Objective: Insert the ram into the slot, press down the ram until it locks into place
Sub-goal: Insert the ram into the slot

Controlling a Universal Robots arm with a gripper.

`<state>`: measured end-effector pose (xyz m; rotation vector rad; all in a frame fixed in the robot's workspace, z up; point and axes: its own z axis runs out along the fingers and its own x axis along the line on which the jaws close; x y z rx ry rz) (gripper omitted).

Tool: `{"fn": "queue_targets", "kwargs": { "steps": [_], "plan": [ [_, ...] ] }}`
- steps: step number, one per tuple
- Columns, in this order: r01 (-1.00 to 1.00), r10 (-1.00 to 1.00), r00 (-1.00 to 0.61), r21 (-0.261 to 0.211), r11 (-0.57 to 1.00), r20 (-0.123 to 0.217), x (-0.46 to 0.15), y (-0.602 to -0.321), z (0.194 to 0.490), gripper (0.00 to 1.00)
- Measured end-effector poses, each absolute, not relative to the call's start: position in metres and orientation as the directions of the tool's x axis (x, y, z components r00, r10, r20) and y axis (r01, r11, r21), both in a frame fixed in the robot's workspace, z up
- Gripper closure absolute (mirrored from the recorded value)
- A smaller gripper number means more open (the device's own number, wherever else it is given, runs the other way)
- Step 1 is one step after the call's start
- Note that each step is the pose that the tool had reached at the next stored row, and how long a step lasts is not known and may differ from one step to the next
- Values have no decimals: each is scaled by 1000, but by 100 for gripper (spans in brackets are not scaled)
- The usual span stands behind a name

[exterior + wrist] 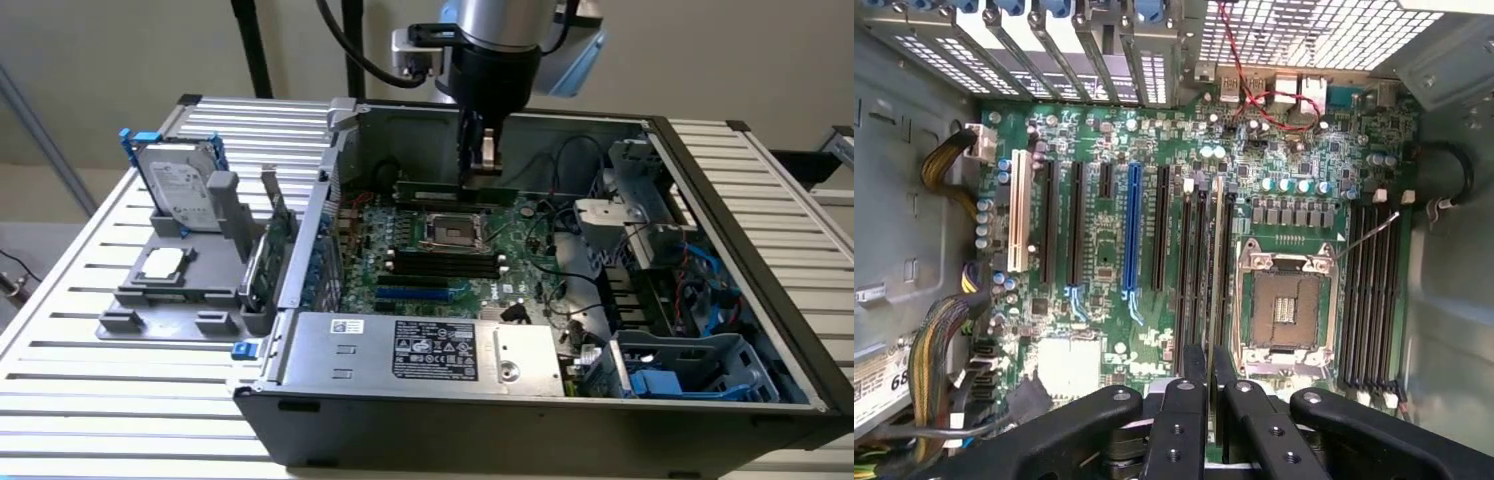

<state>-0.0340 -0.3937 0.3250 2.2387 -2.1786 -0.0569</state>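
Ram (447,189) clamped edge-on in your gripper (483,160), jaws closed on it, held over the slot (1201,260) beside the socket (1284,310), inside the open case (400,420) with board (1094,280) and cables (944,340), gray tray (160,295) at the exterior view's left holding a drive (180,185)

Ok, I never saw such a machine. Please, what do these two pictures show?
This is a robot arm. Its gripper reaches down into an open computer case on a slatted metal table. The exterior view comes from a camera off the arm; the wrist view from one on the wrist, looking at the green motherboard. The gripper is closed on the ram, a thin green stick, at the long black slots beside the silver socket. Next to the case are a hard drive and a grey tray.
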Motion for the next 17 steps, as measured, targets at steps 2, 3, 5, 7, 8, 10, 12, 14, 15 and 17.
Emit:
{"fn": "queue_targets", "kwargs": {
  "steps": [2, 3, 5, 7, 8, 10, 12, 14, 15, 17],
  "plan": [
    [-999, -1000, 27, 38, -28, -14, -35, -394, 321, 86],
    [-999, -1000, 27, 38, -28, -14, -35, -394, 320, 86],
    [-999, -1000, 27, 38, -28, -14, -35, -394, 316, 86],
    [-999, -1000, 27, 38, -28, -14, -35, -394, 312, 86],
    [-999, -1000, 27, 38, -28, -14, -35, -394, 311, 86],
    [-999, -1000, 27, 38, -28, -14, -35, -394, 307, 86],
    [-999, -1000, 27, 38, -28, -14, -35, -394, 303, 86],
    [-999, -1000, 27, 38, -28, -14, -35, -394, 300, 86],
    [-999, -1000, 27, 38, -28, -14, -35, -394, 298, 86],
    [-999, -1000, 27, 38, -28, -14, -35, -394, 294, 86]
  ]
}}
